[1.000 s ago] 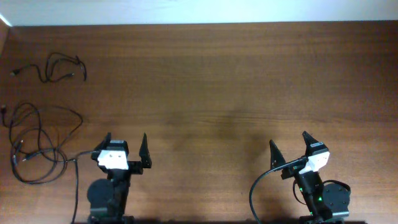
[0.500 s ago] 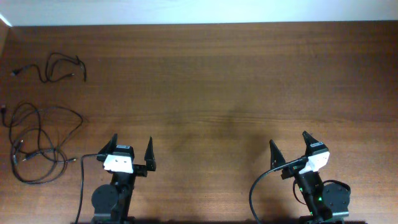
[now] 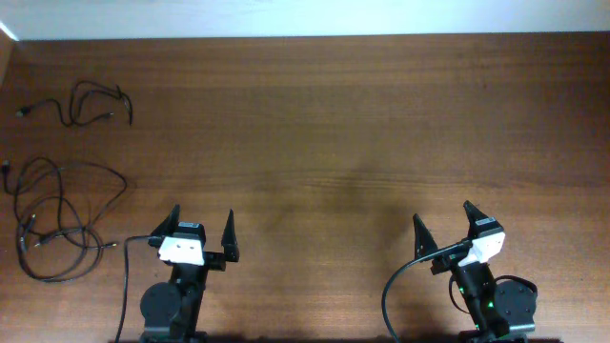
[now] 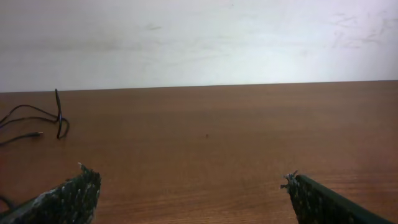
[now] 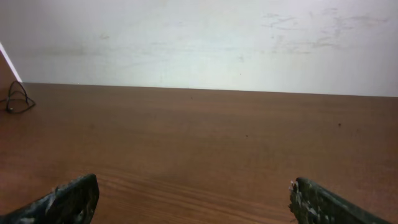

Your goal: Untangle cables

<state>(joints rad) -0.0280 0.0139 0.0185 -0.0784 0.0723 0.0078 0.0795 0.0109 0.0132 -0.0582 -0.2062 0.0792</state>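
Thin black cables lie at the table's left side. A small separate cable [image 3: 91, 103] lies at the far left. A larger loose bunch [image 3: 52, 224] lies below it near the left edge. The left wrist view shows a strand of cable [image 4: 43, 121] at its left. The right wrist view shows a bit of cable [image 5: 17, 99] at its far left. My left gripper [image 3: 201, 218] is open and empty, right of the large bunch and apart from it. My right gripper [image 3: 443, 213] is open and empty at the near right, far from the cables.
The brown wooden table [image 3: 343, 124] ends at a white wall along its far edge. A thick black arm cable [image 3: 396, 286] loops by the right arm's base, and another [image 3: 122, 286] runs by the left base.
Between one second and half a second ago my left gripper drew back toward the near edge and a little right. Since then nothing has moved. The right arm stayed still.
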